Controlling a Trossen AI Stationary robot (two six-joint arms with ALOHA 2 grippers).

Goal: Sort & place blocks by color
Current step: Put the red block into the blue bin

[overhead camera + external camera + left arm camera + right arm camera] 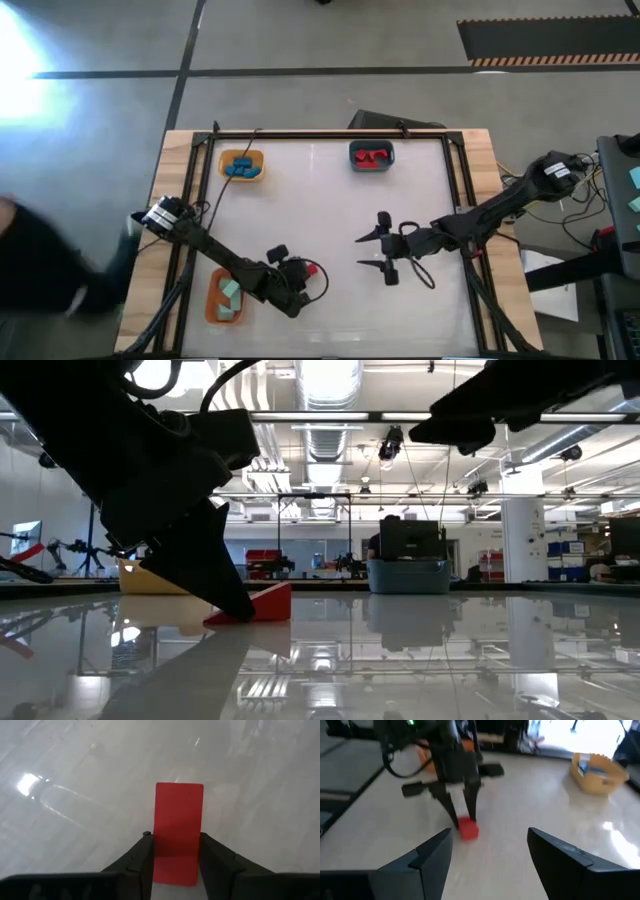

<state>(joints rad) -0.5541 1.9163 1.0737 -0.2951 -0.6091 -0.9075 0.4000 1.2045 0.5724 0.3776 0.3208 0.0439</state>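
Fingers of your left hand (175,865) are clamped on the red block (178,830) low on the worktop (330,200) near the orange tray (212,305), likely for carrying, while your right hand (487,850) waits apart mid-table.

Grey floor (300,40), ceiling lights (325,380), ducts (325,435)

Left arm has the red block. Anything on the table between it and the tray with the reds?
Nothing visible. The left gripper has its fingers around the red block near the table's front. The dark tray holding red blocks sits at the back, bare tabletop between. The right gripper hangs open beside that line, not across it.
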